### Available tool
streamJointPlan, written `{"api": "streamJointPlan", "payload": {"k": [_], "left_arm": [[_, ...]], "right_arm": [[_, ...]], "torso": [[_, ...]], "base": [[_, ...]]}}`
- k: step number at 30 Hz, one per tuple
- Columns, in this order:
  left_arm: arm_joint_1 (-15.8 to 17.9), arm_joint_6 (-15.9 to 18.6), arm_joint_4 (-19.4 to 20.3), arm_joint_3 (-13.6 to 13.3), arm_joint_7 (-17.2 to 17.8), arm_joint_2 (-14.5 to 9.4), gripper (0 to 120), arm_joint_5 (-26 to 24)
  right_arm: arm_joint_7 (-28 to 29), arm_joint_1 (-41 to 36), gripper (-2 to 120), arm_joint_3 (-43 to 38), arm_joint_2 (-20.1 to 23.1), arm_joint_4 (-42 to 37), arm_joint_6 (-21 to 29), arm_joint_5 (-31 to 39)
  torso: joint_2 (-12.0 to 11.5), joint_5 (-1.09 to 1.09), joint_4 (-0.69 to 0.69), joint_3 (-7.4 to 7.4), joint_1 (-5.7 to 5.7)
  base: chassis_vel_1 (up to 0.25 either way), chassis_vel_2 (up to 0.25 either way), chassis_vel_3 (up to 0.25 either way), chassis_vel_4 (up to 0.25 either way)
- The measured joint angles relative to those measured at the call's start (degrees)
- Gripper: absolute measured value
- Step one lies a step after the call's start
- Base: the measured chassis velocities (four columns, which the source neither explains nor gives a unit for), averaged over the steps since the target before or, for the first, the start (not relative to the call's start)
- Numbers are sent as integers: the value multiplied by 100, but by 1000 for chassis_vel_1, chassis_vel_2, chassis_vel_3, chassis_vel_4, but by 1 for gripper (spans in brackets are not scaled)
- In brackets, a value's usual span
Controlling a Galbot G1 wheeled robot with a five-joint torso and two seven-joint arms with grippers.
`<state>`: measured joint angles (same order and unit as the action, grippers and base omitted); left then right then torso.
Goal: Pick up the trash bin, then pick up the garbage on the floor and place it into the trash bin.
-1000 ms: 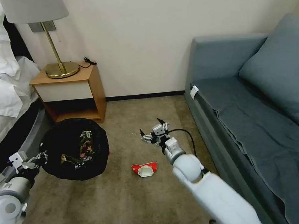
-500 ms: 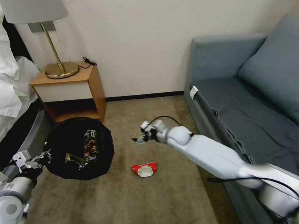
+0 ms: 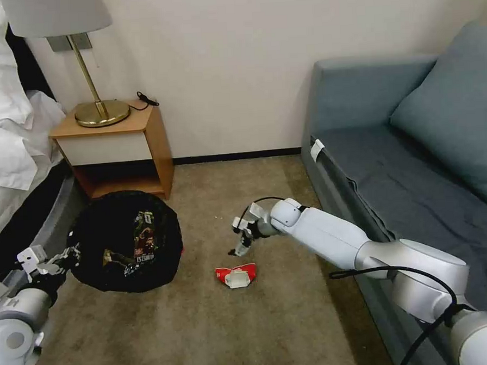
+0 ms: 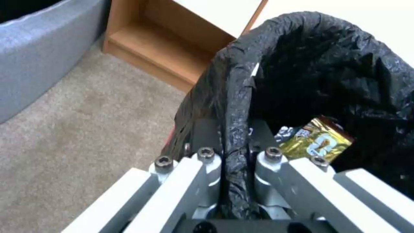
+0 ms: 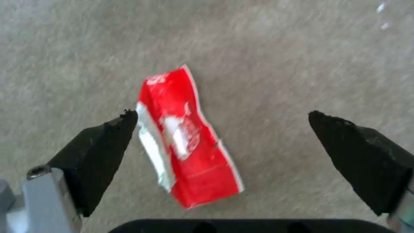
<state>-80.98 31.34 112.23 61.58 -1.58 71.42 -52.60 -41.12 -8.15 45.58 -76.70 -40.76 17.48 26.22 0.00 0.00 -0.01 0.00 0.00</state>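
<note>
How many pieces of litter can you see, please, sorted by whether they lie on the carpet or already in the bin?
On the carpet: 1, the red and white packet.
In the trash bin: 2, a gold snack wrapper and a dark printed wrapper.
Total: 3.

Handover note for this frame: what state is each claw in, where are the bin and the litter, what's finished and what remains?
Left claw: shut on the bin rim, low at the robot's left by the nightstand.
Right claw: open, pointing down over the red-and-white packet, not touching it.
Done: bin gripped; wrappers already inside.
Left: grasp the packet off the carpet and drop it in the bin.
</note>
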Motion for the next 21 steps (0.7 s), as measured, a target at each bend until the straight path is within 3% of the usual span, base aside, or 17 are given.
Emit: {"api": "streamJointPlan", "payload": {"k": [7,21], "left_arm": [[41,-5,-55,-20,-4,-31,4,15],[41,-55,-234,35,-70,-99,4,0]], "right_arm": [[-251,-168,100,-143,-218,558,-235,-342],[-171,-474,100,-290,-599,1120,-421,-722]], "torso": [[0,0,0,0,0],[0,0,1,0,0]], "base": [[0,0,0,0],[0,0,0,0]]}}
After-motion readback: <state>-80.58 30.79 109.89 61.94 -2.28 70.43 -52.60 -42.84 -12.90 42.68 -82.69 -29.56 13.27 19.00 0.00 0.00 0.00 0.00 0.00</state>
